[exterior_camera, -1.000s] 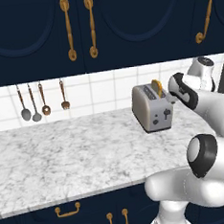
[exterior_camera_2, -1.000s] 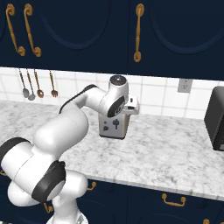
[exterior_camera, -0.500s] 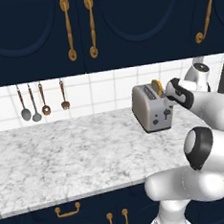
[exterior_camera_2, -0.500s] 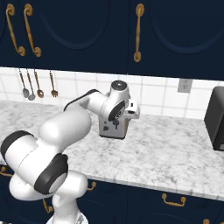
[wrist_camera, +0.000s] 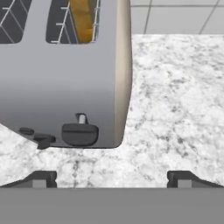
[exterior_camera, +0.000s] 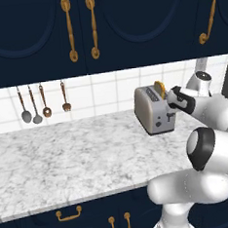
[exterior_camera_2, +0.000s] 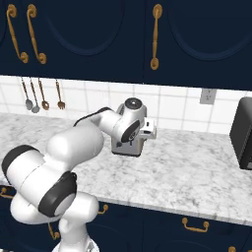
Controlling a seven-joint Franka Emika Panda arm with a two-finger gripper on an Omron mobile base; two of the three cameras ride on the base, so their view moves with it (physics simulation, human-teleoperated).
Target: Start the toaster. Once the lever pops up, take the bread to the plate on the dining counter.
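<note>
- Hand view, claw: jaws wide apart, nothing between the two dark tips, only bare marble counter ahead of them.
- At 11 o'clock from the claw's midline: lever, a dark knob low on the narrow end face of the toaster, nearer the tip at 9 o'clock than the one at 3, and touching neither.
- Just above the knob, a short pale stub of its slot, running 12 to 6 in this view; likely the line the push must follow.
- At 9 o'clock from the lever, two smaller dark knobs on the same face; worth steering clear of.
- At 12 o'clock, far end of the picture: bread, golden, standing on edge in the slot nearer the counter side, long axis along the toaster's length.
- Left base view: toaster standing on the counter near the tiled wall, end face turned toward 4 o'clock, bread poking up out of the top.
- Same view: claw close by that end face, at 3 o'clock from the toaster body, about level with its upper half.
- Right base view: claw in front of the toaster, arm covering most of the body.
- Judged: starting step not yet done; needs a shift toward 9 o'clock in the hand view to bring a tip over the lever before pressing.
</note>
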